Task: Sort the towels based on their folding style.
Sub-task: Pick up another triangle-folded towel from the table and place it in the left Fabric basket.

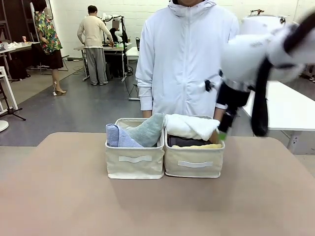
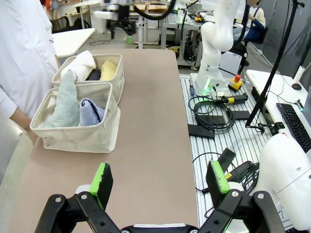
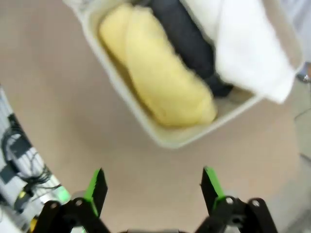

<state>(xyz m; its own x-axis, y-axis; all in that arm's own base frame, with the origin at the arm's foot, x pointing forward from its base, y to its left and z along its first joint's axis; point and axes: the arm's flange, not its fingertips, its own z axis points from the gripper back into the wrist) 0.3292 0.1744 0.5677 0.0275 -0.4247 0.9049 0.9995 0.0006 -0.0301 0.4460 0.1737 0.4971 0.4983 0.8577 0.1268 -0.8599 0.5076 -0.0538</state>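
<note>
Two beige bins stand side by side mid-table. The left bin (image 1: 134, 162) holds a light blue towel (image 1: 118, 137) and a sage-green towel (image 1: 147, 130), both folded. The right bin (image 1: 194, 164) holds rolled towels: white (image 1: 189, 126) on top, dark grey (image 1: 184, 141) and yellow (image 1: 199, 146). My right gripper (image 1: 224, 129) hangs open by that bin's far right corner, blurred. In its wrist view the right gripper (image 3: 153, 187) is open and holds nothing, above the bare tabletop beside the right bin. My left gripper (image 2: 160, 179) is open and holds nothing, well back from both bins (image 2: 77, 136).
A person in a white jacket (image 1: 184, 59) stands close behind the bins at the far edge. The brown tabletop (image 1: 147, 206) lies bare in front of the bins. Cables and another arm's base (image 2: 211, 77) lie beyond the table's side edge.
</note>
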